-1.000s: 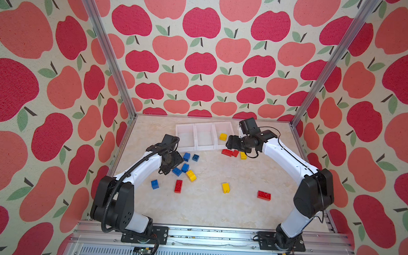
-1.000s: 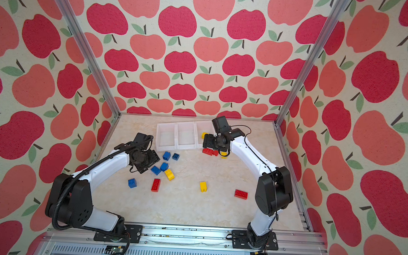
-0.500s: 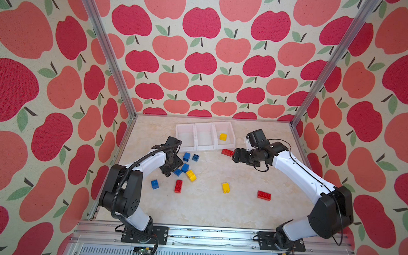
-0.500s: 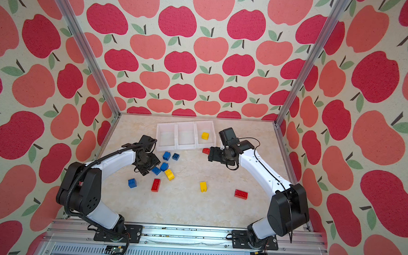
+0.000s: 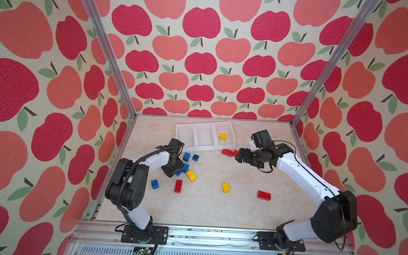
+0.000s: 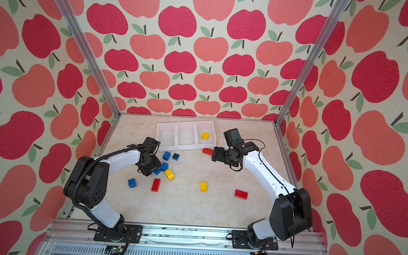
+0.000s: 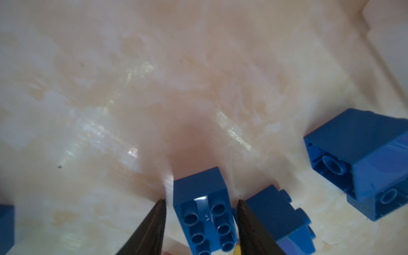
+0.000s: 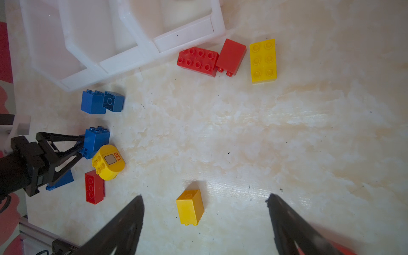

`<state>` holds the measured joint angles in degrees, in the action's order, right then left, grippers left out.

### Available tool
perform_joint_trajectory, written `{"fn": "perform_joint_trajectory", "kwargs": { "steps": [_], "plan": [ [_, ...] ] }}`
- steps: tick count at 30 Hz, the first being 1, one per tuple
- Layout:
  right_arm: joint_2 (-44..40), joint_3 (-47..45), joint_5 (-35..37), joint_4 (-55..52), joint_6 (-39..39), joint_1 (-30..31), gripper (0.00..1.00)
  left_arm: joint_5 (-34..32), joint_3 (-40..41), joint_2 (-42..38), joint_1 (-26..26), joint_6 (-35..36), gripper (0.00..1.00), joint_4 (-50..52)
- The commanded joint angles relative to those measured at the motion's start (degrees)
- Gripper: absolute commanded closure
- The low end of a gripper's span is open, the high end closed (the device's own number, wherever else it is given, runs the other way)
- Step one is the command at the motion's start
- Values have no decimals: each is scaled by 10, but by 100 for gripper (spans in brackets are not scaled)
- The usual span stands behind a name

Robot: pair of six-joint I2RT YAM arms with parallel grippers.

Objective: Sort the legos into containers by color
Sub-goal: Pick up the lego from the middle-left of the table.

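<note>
Bins (image 5: 205, 146), three white ones joined in a row, stand at the far side of the table (image 5: 217, 212). The end bin on the right arm's side holds one yellow brick (image 5: 223, 136). Just in front of that end bin lie two red bricks (image 5: 227, 152), touching each other. The right wrist view shows a yellow oblong (image 8: 263, 60) just beside them, studs up. The right gripper (image 5: 238, 156) hangs close by those reds, its jaws spread wide with nothing between them.

Near the front of the bin at the other end sits a blue pair (image 5: 190, 157), side by side. Farther from the bins than that pair, the left gripper (image 7: 201, 201) is down at the table. Its jaws stand apart around a blue brick (image 7: 198, 194) whose studs face the wrist camera. One finger (image 7: 247, 225) lies against the brick, while the other leaves a thin strip of table showing beside it. A second blue brick (image 7: 276, 216) lies just outside the touching finger. A rounded yellow brick (image 8: 108, 162) marked 120 sits just beside these two, on the side away from the bins.

Farthest from the bins, in a loose line across the table, lie four more. They are a lone blue brick (image 5: 154, 184), a red oblong (image 5: 178, 186), a small yellow brick (image 5: 225, 188) and a last red brick (image 5: 264, 195).
</note>
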<state>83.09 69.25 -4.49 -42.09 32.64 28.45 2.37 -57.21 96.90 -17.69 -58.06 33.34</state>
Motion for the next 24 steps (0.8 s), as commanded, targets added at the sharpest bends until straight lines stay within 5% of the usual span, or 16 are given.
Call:
{"fn": "perform_joint_trajectory", "kwargs": {
  "steps": [1,13,24],
  "plan": [
    [-17,-10,-7,-13,9,-6,10,-16,-3,13,-4,-19,50,0],
    [-32,-34,-12,-3,14,-14,10,-29,-6,-6,-5,-16,70,11],
    [-63,-76,-28,28,24,-25,9,-132,-41,-109,-34,19,77,58]
  ]
}}
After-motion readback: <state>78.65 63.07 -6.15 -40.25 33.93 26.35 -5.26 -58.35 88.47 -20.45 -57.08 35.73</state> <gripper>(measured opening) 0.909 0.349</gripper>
